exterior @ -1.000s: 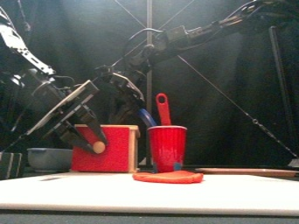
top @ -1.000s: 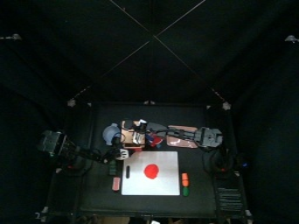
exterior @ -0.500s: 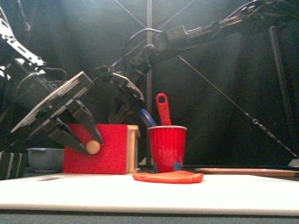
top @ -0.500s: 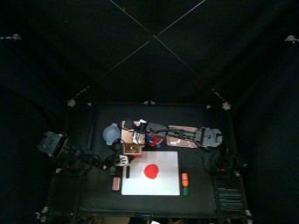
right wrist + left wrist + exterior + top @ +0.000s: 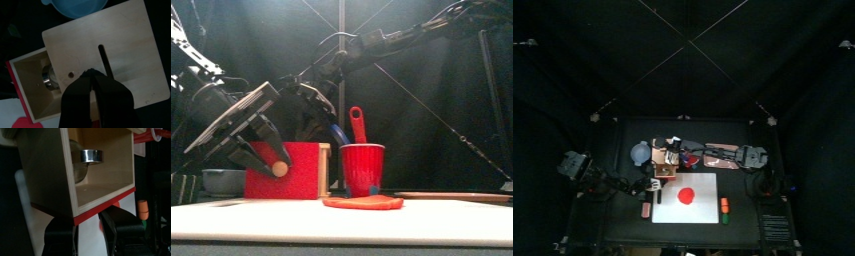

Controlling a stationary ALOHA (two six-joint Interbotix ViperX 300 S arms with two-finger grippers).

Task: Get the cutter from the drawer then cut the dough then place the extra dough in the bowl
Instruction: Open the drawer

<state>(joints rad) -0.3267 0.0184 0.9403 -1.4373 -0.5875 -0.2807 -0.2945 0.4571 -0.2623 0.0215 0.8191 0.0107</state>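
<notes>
Black curtains all round, and below them a small black worktop [image 5: 625,230]. Near its front edge, a white cutting board [image 5: 703,212] with a flat red dough disc [image 5: 684,195] lying on it, whole and untouched. Behind the board, a pale wooden box [image 5: 113,35] with its drawer standing open.

Left gripper [image 5: 88,219] low at the box's front, jaws around the wooden knob on the red drawer front [image 5: 100,207], one on either side. Straight ahead of those jaws, at the far end of the open drawer, the round metal cutter [image 5: 91,155], not yet gripped. Off to one side of the same jaws, an orange toy [image 5: 142,210] on the worktop.

Right gripper [image 5: 92,75] down on the box's top, jaws pressed together with nothing between them, tips touching the wood just beside the slot. Past those jaws, beyond the box's far edge, a blue-grey bowl [image 5: 80,6].

In the front view, next to the drawer front, a red cup [image 5: 361,170] holding a red toy knife [image 5: 357,122] and a blue toy knife [image 5: 338,135].
</notes>
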